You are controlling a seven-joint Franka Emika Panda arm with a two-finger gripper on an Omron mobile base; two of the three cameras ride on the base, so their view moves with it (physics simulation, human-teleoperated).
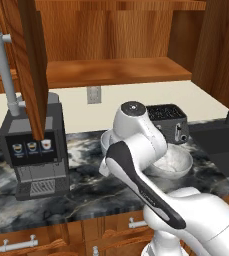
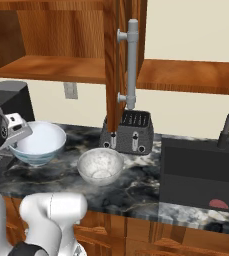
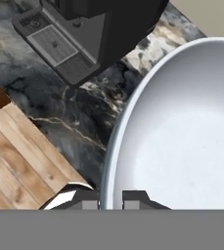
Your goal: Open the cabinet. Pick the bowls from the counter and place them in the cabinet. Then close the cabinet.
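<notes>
Your gripper (image 3: 111, 197) is clamped on the white bowl's (image 2: 38, 142) rim (rigid, smooth, likely slippery and breakable); keep it level.

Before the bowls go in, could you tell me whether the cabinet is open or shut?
Open. The cabinet doors are swung out edge-on, its handle facing the room, and the bare wooden shelf inside is exposed.

Cabinet door (image 1: 33, 65) open; speckled bowl (image 1: 173, 164) on counter (image 1: 86, 187) behind arm

Counter (image 2: 136, 185) with speckled bowl (image 2: 100, 166), toaster (image 2: 132, 131)
</notes>
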